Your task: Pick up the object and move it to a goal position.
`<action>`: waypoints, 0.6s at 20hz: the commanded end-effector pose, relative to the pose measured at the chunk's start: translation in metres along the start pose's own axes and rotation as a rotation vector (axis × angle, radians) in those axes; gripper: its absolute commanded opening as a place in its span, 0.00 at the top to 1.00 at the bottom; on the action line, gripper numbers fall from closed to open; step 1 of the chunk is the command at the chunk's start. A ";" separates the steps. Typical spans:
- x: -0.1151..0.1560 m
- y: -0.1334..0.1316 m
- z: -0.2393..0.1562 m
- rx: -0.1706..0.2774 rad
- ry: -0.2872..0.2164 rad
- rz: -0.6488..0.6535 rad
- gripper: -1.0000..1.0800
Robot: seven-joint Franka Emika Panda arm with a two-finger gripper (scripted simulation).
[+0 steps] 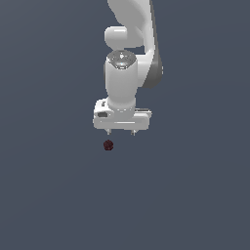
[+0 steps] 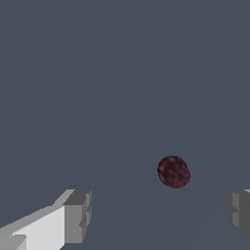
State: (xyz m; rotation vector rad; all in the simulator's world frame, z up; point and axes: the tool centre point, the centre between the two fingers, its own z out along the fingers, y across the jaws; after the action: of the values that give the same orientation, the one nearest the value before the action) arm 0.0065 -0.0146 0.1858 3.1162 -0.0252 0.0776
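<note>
Tool released, empty. Ball just below, off-centre toward one finger. Centre over ball, descend, then clench.

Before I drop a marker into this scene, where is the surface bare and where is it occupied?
Almost everywhere is bare: the plain grey-blue floor runs unbroken on both sides of the exterior view and below the small dark red speckled ball. The only occupied patch is around that ball, under the open white gripper; the wrist view shows nothing else.

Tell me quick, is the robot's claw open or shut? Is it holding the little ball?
Gripper: open, holding nothing. The dark red ball lies free, not between the fingers.
</note>
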 end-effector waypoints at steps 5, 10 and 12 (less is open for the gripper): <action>0.000 0.000 0.000 0.000 -0.001 -0.001 0.04; -0.002 0.005 0.007 0.000 -0.004 -0.022 0.04; -0.003 0.008 0.012 0.001 -0.006 -0.037 0.04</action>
State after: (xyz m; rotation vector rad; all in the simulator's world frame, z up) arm 0.0049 -0.0206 0.1772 3.1164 0.0167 0.0705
